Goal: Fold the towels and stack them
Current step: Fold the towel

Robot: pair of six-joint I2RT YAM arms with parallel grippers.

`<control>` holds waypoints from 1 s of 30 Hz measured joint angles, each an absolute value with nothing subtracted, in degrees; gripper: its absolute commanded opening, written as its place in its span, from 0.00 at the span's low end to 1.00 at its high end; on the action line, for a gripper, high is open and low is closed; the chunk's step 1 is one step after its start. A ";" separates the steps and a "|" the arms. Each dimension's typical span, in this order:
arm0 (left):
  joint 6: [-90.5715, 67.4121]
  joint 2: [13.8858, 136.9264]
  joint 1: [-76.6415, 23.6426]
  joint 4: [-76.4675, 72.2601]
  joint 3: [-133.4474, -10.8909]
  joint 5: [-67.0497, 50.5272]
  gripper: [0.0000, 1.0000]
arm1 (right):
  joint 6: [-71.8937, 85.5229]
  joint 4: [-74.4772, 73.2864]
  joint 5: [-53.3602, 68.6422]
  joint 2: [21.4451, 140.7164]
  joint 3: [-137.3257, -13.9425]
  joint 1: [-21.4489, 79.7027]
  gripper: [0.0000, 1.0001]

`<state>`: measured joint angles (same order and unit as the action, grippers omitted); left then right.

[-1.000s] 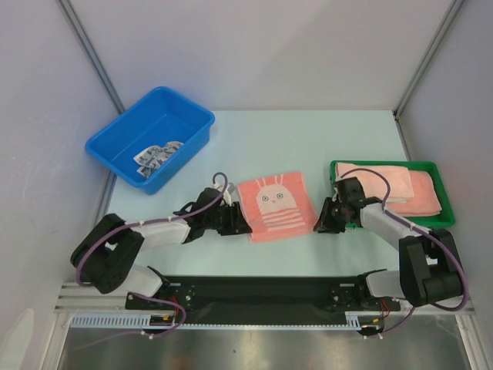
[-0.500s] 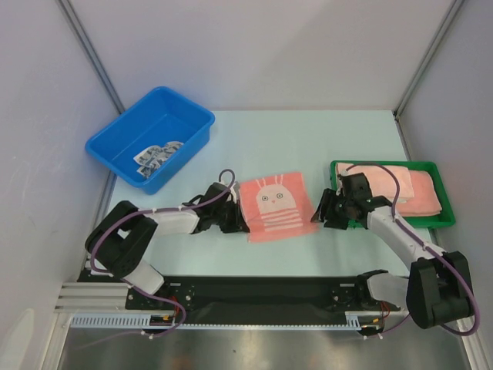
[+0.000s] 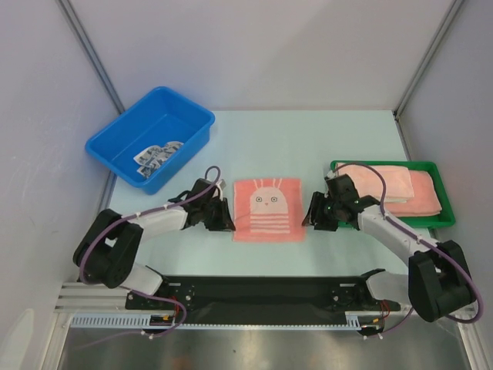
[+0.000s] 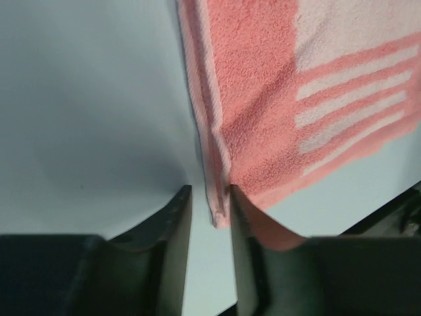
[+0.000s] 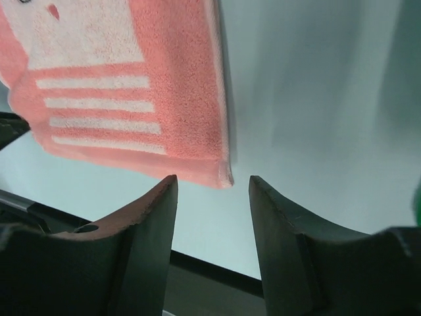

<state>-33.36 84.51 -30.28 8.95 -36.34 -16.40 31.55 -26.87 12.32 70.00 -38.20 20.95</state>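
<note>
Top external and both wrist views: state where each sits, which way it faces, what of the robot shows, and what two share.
Top external: above and behind the bases, looking down at the table; both arms whole, left gripper and right gripper flanking the bunny towel.
Left wrist: on the left arm, facing along its fingers at the towel's near left corner.
Right wrist: on the right arm, facing along its fingers at the near right corner.
Shared: both wrist views show the towel's white stripes.

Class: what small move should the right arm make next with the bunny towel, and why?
Probably ease the right end effector forward and close it: its jaws stand open, and the near corner of the bunny towel lies just ahead, ungripped.
</note>
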 measured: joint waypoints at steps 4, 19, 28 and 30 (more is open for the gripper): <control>-32.84 80.86 -29.69 11.38 -36.34 -16.78 0.46 | 33.71 -24.21 11.64 72.23 -36.93 24.08 0.49; -36.03 76.60 -31.75 8.19 -31.48 -18.26 0.38 | 37.30 -20.34 9.76 73.95 -33.58 26.48 0.43; -37.15 78.81 -32.77 5.21 -31.22 -18.09 0.32 | 37.52 -19.40 9.41 73.91 -32.91 26.79 0.39; -37.23 79.11 -32.77 5.23 -31.22 -17.91 0.31 | 37.52 -19.38 9.41 73.91 -32.75 26.85 0.39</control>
